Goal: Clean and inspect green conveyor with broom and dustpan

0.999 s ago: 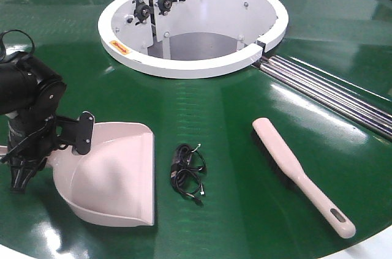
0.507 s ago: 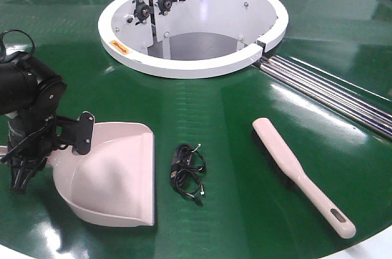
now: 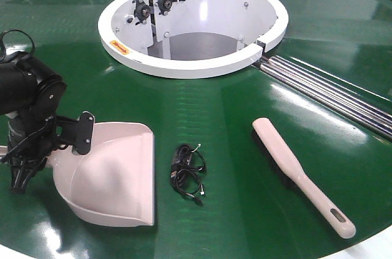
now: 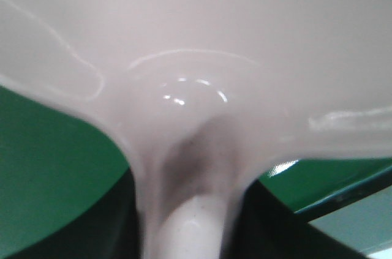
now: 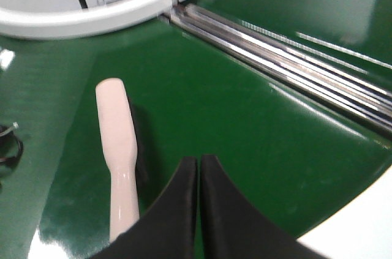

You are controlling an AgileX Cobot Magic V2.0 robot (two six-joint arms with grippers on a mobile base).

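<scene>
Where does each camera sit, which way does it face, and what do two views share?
Front view: high, looking down across the green conveyor; left arm at left edge.
Left wrist: pressed close to the dustpan, left gripper around its handle.
Right wrist: low over the green conveyor, facing the white hub; shut right gripper at bottom.
Shared: front and right wrist both show the broom.

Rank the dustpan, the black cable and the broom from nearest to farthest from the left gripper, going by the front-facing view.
1. The dustpan, right at the left gripper, which grips its handle.
2. The black cable, in the middle, just right of the dustpan.
3. The broom, far over on the right side.
</scene>
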